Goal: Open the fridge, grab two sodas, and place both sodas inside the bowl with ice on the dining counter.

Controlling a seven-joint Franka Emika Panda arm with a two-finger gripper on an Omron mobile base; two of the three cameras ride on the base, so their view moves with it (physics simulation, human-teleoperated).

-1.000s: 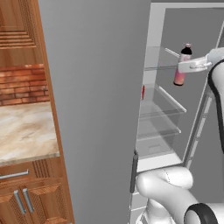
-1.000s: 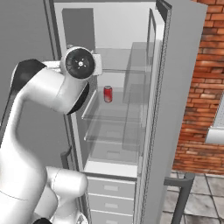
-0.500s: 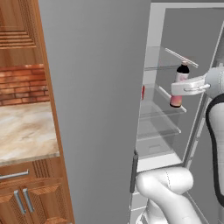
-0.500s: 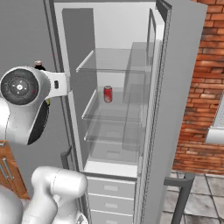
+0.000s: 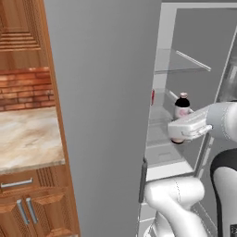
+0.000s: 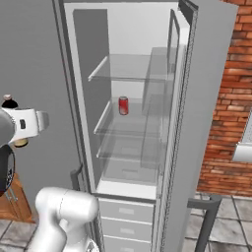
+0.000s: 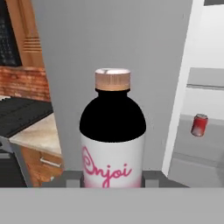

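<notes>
Holding: gripper clamped on a bottle, which stands upright between the two grey fingertips in the hand view.
Bottle: dark body, tan cap, white label with pink script; in the left base view the bottle rises above the white hand, and in the right base view its cap shows at the far left edge, above the hand.
Gripper place: out in front of the open fridge, not among its shelves; in the right base view the hand sits well left of the fridge opening, against the grey door.
Fridge: right door swung wide open, clear glass shelves bare on top; drawers below.
Soda: one red can stands upright on the middle glass shelf, toward the back; in the hand view the can shows to the right of the bottle, well apart from it; in the left base view a red sliver of can shows past the door edge.
Left of fridge: wooden cabinets, a marble worktop and a red brick backsplash.
Right of fridge: brick wall and a tiled floor.
</notes>
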